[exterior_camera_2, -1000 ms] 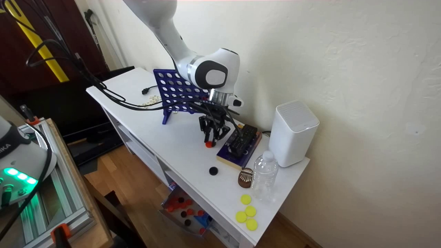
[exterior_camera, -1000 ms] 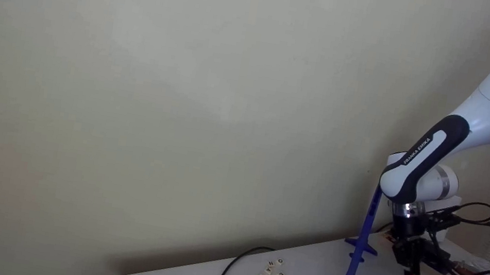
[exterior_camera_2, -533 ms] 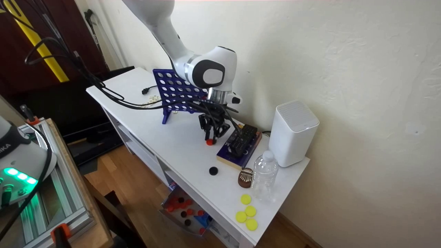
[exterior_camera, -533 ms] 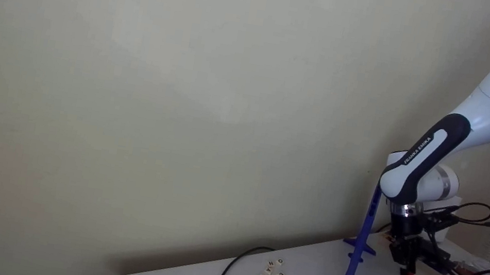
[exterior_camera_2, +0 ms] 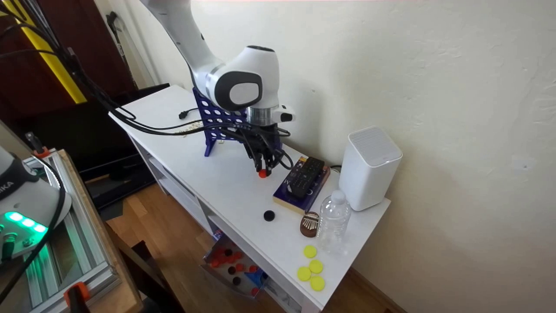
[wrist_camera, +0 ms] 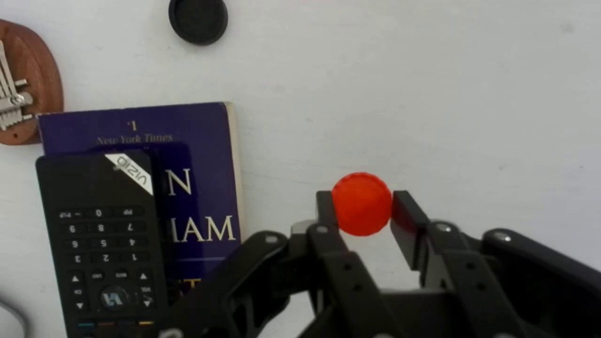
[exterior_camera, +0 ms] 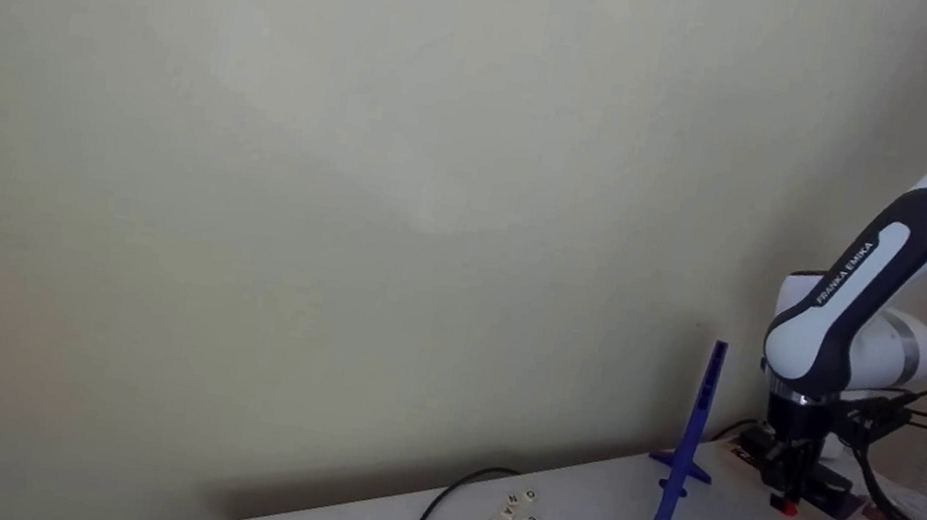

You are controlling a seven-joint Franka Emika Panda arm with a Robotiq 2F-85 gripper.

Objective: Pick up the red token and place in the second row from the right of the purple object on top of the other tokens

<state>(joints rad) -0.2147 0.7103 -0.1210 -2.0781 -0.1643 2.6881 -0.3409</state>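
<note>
Plainly, the tool (wrist_camera: 362,204) grips the red token (wrist_camera: 360,199): in the wrist view its two fingers (wrist_camera: 327,206) stand only as far apart as the disc is wide, one against each side of the rim. The token sits at the fingertips, its round face turned toward the wrist camera, equally wide in every direction across. Its underside is clear of the white tabletop (exterior_camera_2: 226,187). In the wrist view it is to the right of the book (wrist_camera: 206,202), apart from its edge; a remote (wrist_camera: 101,239) lies on that book. In an exterior view the purple frame (exterior_camera: 681,462) stands upright, seen edge-on as a slim post on flared feet, and its panel runs across the tabletop toward the wall (exterior_camera: 345,185). In both exterior views the token is apart from this frame and near the book. A black disc (wrist_camera: 198,21) lies flat on the tabletop, above the book in the wrist view.
</note>
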